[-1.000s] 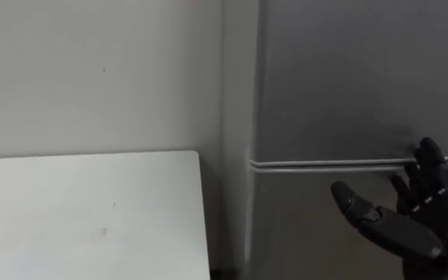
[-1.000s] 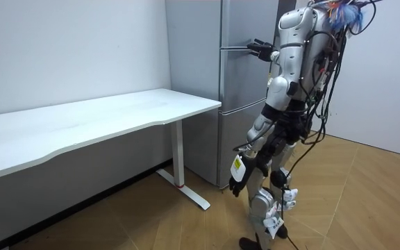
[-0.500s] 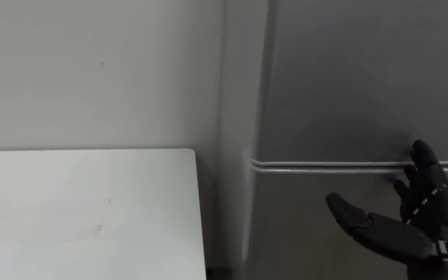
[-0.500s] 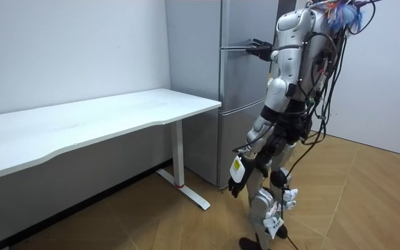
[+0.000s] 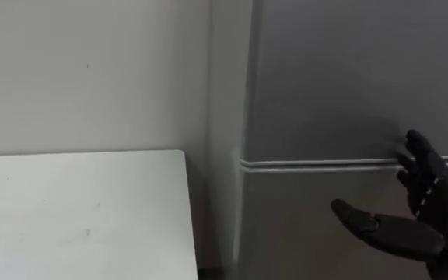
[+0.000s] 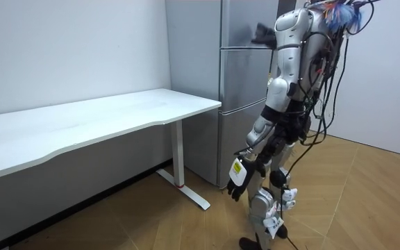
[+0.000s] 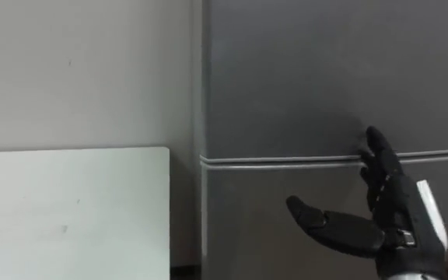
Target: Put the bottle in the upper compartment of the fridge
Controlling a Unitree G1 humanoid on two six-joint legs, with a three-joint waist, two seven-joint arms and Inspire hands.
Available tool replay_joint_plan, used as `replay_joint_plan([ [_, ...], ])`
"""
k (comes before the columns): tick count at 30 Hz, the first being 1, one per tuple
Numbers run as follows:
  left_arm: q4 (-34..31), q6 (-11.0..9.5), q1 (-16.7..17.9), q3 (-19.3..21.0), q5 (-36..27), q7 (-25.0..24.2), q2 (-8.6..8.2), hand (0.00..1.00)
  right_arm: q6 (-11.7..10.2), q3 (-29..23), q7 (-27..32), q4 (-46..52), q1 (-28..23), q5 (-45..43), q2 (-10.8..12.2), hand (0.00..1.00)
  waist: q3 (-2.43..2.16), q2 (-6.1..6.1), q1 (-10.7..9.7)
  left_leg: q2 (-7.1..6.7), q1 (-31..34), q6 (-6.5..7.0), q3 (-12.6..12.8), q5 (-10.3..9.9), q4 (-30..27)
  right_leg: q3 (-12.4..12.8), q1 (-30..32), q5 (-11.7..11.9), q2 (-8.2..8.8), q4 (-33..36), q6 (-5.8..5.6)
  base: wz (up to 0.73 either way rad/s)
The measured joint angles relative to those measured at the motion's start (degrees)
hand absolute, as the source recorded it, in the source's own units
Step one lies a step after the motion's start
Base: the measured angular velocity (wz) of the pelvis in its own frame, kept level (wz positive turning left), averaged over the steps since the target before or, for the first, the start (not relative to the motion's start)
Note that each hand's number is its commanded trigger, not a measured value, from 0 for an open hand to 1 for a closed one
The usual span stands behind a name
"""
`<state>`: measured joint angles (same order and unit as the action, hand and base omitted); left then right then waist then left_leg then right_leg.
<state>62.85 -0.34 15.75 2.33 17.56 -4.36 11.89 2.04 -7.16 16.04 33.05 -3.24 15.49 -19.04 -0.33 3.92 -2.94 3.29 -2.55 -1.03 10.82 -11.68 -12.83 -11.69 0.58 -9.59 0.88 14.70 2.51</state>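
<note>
Against the smooth, matt grey front of the fridge [image 5: 333, 78], both doors shut, the black right hand [image 5: 430, 222] is raised with fingers straight and thumb spread wide, holding nothing, its fingertips at the rounded groove [image 5: 309, 164] between the upper and lower door. Beside the fridge stands a flat white table [image 5: 76, 210] with a rounded corner. In the room view the left hand [image 6: 235, 187] hangs low by the knee; I cannot tell how its fingers are set or where the bottle is.
</note>
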Motion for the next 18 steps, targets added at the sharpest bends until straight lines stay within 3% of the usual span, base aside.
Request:
replay_joint_plan([
  [2,0.2,0.0,0.1,0.3,0.0,0.5,0.11,0.00,-5.0,-2.2,0.0,4.6,1.7,-0.3,-1.3,0.00,-0.02,0.38,0.0,0.13,-0.2,-0.06,0.0,0.0,0.3,-0.4,-0.8,0.0,-0.10,-0.9,0.08,0.14],
  [5,0.2,0.1,0.2,0.2,0.0,1.6,0.20,0.00,-8.3,-3.1,-0.1,6.4,2.0,-1.3,-1.5,0.00,-0.21,1.39,0.0,0.23,-0.8,-0.23,0.0,-0.2,0.5,-1.3,-2.3,0.0,-0.13,-2.2,-0.01,0.17],
  [13,-0.5,0.8,1.0,1.7,0.1,2.2,0.14,0.00,-9.0,-4.8,-1.3,0.7,1.4,-8.9,-1.5,0.00,-0.21,0.96,0.1,0.00,-1.0,0.18,0.9,-0.7,0.9,-1.4,-2.7,0.0,-0.01,-3.1,-0.68,0.02],
  [18,-2.0,1.3,1.0,2.0,0.1,2.9,0.04,0.00,-8.9,-7.0,-0.7,-4.4,-2.4,-11.5,-1.4,0.00,-0.01,0.30,-1.1,0.04,-1.2,0.22,2.0,-0.7,1.3,-2.5,-3.6,0.0,0.09,-4.1,-0.91,0.11],
])
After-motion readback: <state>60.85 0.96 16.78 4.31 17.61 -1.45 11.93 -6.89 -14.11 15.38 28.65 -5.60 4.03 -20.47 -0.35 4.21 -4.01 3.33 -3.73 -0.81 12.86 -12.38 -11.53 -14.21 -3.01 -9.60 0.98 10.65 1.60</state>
